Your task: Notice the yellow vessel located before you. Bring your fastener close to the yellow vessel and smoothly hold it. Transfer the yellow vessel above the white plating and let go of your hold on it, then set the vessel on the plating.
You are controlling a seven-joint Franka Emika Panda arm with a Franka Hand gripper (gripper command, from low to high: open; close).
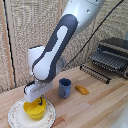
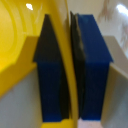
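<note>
Your gripper [image 1: 36,100] has its jaws clamped on the rim of the yellow bowl [image 1: 35,111], one finger [image 2: 50,75] inside the wall and the other outside, and the bowl is over the white plate [image 1: 17,117] near the bench's front edge. Behind it you have a blue mug [image 1: 64,88] mid-bench, an orange block [image 1: 82,89] just beside it, and a toaster oven [image 1: 112,56] at the far edge.

One bowl [image 1: 35,111], plate [image 1: 17,116], mug [image 1: 64,88], block [image 1: 81,89].
</note>
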